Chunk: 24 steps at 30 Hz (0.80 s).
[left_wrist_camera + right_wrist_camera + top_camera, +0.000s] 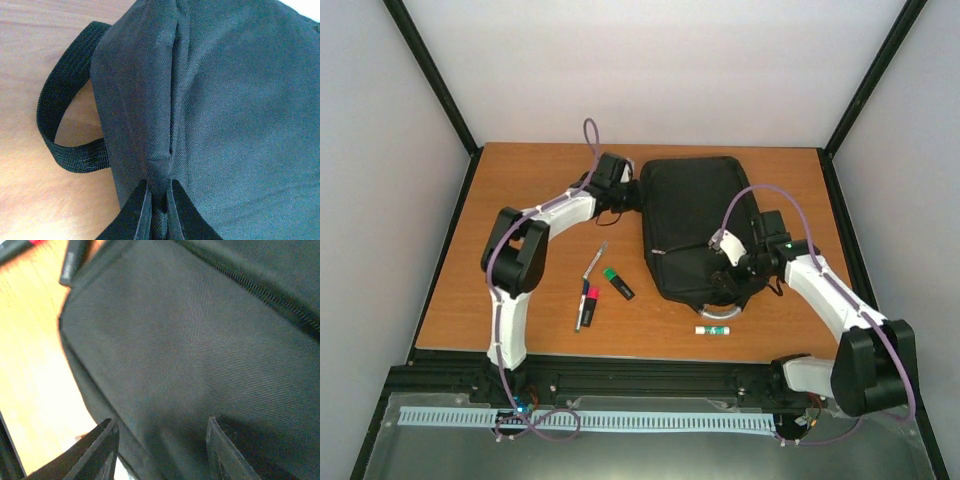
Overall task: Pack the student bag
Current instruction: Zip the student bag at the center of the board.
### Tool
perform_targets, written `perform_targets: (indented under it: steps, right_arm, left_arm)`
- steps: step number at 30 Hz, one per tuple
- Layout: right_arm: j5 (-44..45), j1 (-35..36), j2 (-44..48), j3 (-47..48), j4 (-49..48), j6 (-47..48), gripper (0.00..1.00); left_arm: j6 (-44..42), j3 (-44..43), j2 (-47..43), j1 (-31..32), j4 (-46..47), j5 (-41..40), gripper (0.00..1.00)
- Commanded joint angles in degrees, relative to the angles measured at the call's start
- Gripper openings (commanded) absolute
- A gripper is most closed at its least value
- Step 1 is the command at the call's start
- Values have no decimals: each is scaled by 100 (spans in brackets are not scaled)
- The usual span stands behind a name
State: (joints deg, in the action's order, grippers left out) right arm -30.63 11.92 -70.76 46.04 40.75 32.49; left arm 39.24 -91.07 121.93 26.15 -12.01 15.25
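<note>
The student bag (695,225) lies flat on the tabletop (520,180), its long axis running far to near. Its inside is hidden. Highlighters (618,283) and a glue stick (713,329) lie outside it. Only the left wrist view shows the left gripper (159,192) pinched on a fabric fold beside a black strap (60,115). The right gripper (162,427) has its jaws apart over the bag.

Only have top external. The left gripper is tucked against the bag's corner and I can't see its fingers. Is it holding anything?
Observer: Yes. On the left wrist view the left gripper is shut, pinching a ridge of fabric on the bag.
Operator: Strap caught in it?
Observer: No. The strap loops out onto the table, off to the side of the pinch.
Operator: Right gripper?
Observer: On the right wrist view the right gripper is open, with bag fabric showing between its jaws.
</note>
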Motion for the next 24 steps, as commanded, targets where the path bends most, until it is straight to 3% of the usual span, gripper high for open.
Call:
perform_targets:
  steps: [1,7,12,17,19,24]
  right_arm:
    - [992,152,-409,183,-399,-262,43]
    - [2567,152,-1798,1320,-704,-595,36]
    - [2449,136,-2342,1748,-696,-742,36]
    - [2215,-93,-1461,1447,-551,-752,40]
    - [2148,-275,-907,1303,-366,-689,50]
    - [1949,-479,432,720,118,-307,63]
  left_arm:
    - [253,738,-1023,-19,172,-875,1]
    - [832,1711,-1675,-16,-51,-1364,1]
    - [661,1932,-1816,-15,-296,-1262,3]
    - [353,1743,-2004,9,-815,-679,25]
    - [267,1744,-2302,139,-1058,-769,43]
    - [-242,1689,-2934,566,-1484,-1117,59]
